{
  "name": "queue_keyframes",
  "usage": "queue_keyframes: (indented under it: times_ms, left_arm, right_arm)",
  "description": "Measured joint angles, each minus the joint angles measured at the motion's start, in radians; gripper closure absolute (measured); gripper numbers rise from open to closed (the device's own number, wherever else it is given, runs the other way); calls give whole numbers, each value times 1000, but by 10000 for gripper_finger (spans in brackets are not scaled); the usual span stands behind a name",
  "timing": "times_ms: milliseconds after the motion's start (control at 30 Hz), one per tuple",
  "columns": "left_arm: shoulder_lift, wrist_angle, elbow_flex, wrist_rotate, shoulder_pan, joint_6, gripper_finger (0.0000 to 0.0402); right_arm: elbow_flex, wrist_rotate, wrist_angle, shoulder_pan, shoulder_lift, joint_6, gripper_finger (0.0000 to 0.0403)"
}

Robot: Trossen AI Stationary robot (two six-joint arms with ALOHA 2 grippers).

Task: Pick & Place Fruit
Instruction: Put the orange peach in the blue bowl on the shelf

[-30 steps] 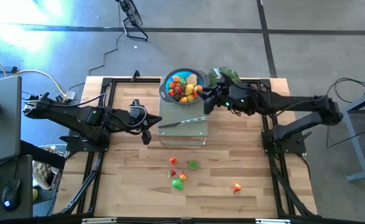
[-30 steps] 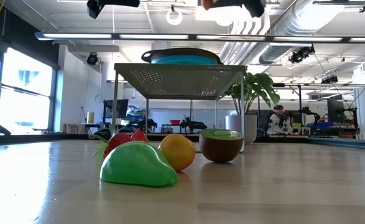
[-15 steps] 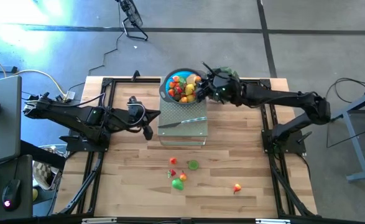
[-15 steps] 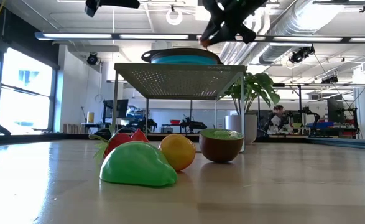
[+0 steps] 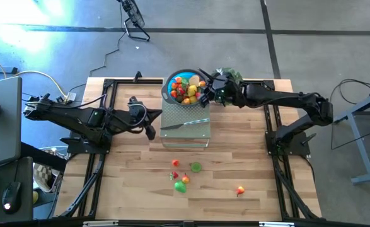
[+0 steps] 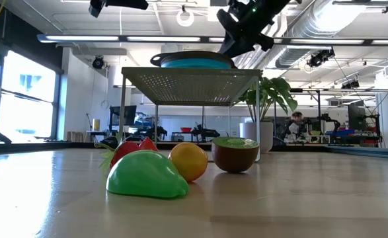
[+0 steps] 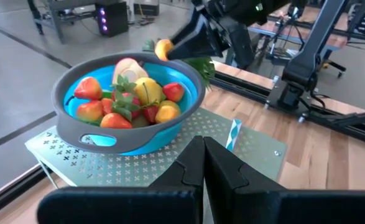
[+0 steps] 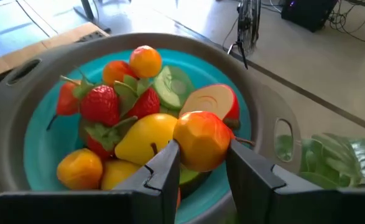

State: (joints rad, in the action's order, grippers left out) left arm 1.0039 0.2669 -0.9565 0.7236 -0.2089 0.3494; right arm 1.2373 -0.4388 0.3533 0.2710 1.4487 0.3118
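Fruit: loose pieces [image 5: 182, 180] on tabletop [image 5: 235, 157], lower centre. Left tool [image 5: 150, 131], centre-left, shut and empty. Bowl [image 5: 170, 94], upper centre, heaped. Right tool [image 5: 205, 94] has moved from bowl's right to over its rim, clamping an orange-red fruit [image 8: 202, 140]; release looks imminent.

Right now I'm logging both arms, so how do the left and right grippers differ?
The right gripper is shut on an orange-red fruit over the blue bowl; the left gripper is shut and holds nothing. The right one hangs above the bowl's rim, while the left one waits beside the metal stand, pointing at it. Both are dark two-finger grippers.
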Motion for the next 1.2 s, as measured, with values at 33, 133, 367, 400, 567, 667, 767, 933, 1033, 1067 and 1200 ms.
queue_keyframes:
  times_ms: [33,133,367,400,567,667,767,933,1033,1067,1200]
  left_arm:
    - [0,-3,0,2,0,0,402]
    - [0,-11,0,5,0,0,402]
    - [0,-28,0,4,0,0,402]
    - [0,-32,0,4,0,0,402]
    - [0,-33,0,4,0,0,402]
    - [0,-33,0,4,0,0,402]
    - [0,-33,0,3,0,0,402]
    - [0,-33,0,1,0,0,401]
    - [0,-33,0,-5,0,0,402]
    - [0,-33,0,-7,0,0,402]
    - [0,-33,0,-9,0,-1,402]
  right_arm:
    - [0,3,2,0,0,-3,293]
    - [0,14,2,0,0,-9,293]
    - [0,29,3,0,0,-24,293]
    - [0,30,3,0,0,-28,291]
    - [0,42,3,0,0,-29,263]
    - [0,64,3,0,0,-29,240]
    - [0,68,3,-1,0,-30,216]
    - [0,75,-1,-7,-14,-51,200]
    - [10,76,-1,-24,-42,-51,208]
    - [13,78,-2,-33,-54,-55,213]
    - [18,78,-29,-72,-108,-55,238]
